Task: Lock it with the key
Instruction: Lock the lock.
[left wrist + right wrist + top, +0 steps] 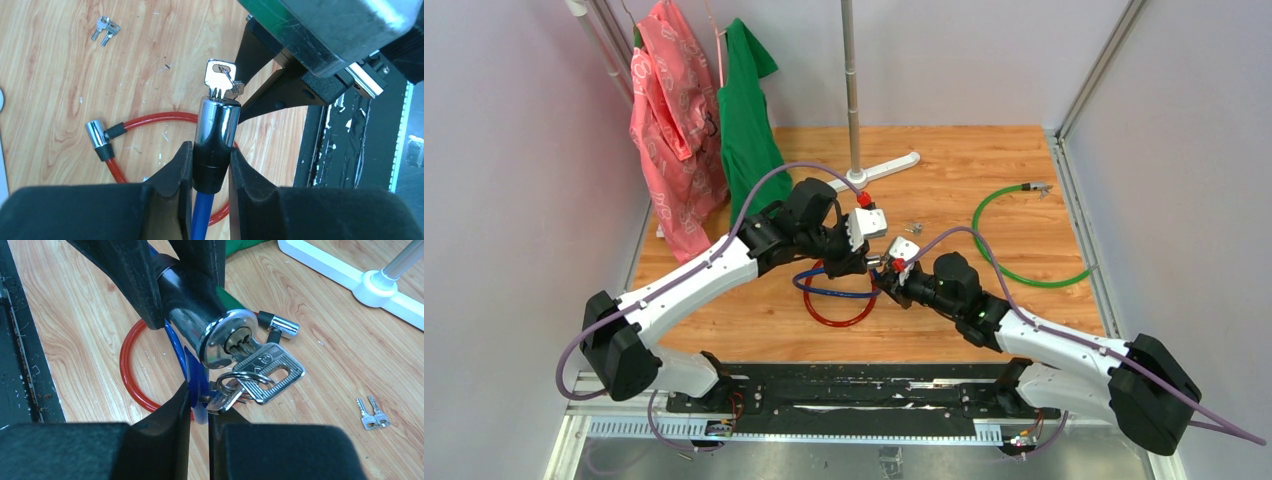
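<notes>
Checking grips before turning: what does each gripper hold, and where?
Left gripper: lock cylinder, at its black collar. Right gripper: the blue cable, at its free end.

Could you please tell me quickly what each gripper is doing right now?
Left gripper: closed on the blue cable lock's cylinder.
Right gripper: closed on the blue cable's free end.

- The left arm (694, 280) reaches from the lower left to mid-frame. The right arm (1054, 340) comes in from the lower right.
- The left gripper (864, 262) and right gripper (887, 273) sit tip to tip at centre.
- Under them, a red cable (839, 325) loop and a blue cable (824, 293) lie on the wooden table (984, 160).
- A green cable (975, 218) curves at right, and a small silvery item (913, 228) lies just above the grippers.
- A pink garment (669, 130) and a green garment (746, 130) hang at upper left, beside a metal pole (851, 80).
</notes>
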Controlling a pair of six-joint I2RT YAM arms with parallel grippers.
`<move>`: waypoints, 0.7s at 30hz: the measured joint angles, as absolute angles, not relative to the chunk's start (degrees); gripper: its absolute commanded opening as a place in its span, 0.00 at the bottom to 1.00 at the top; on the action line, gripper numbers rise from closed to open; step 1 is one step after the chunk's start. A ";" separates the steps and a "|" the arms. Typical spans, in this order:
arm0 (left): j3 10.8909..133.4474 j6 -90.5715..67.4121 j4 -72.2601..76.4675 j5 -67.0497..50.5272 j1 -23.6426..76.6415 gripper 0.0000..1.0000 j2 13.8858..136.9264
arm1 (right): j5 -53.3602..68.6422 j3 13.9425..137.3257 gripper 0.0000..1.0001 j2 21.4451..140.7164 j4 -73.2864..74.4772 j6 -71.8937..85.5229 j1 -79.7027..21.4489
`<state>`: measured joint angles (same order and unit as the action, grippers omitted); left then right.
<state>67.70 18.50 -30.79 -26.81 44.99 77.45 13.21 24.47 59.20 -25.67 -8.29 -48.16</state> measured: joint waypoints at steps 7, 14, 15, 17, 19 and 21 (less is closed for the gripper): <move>67.13 17.34 -30.22 -27.79 45.01 0.00 77.52 | 13.28 24.56 0.00 58.81 -24.93 -8.27 -48.16; 64.58 17.12 -27.00 -33.65 44.12 0.00 78.08 | 14.09 24.56 0.00 56.93 -21.15 -9.63 -48.16; 64.18 17.17 -26.39 -34.57 43.92 0.00 78.17 | 14.22 24.49 0.00 56.82 -20.86 -10.28 -48.16; 63.66 17.87 -26.06 -35.99 43.72 0.00 78.17 | 15.00 24.38 0.00 56.82 -20.58 -11.51 -48.16; 63.33 19.84 -26.13 -37.36 43.68 0.00 78.17 | 15.92 24.38 0.00 56.82 -20.05 -12.43 -48.16; 63.20 22.68 -26.92 -37.93 43.68 0.00 78.17 | 17.19 24.40 0.00 56.88 -19.38 -13.13 -47.99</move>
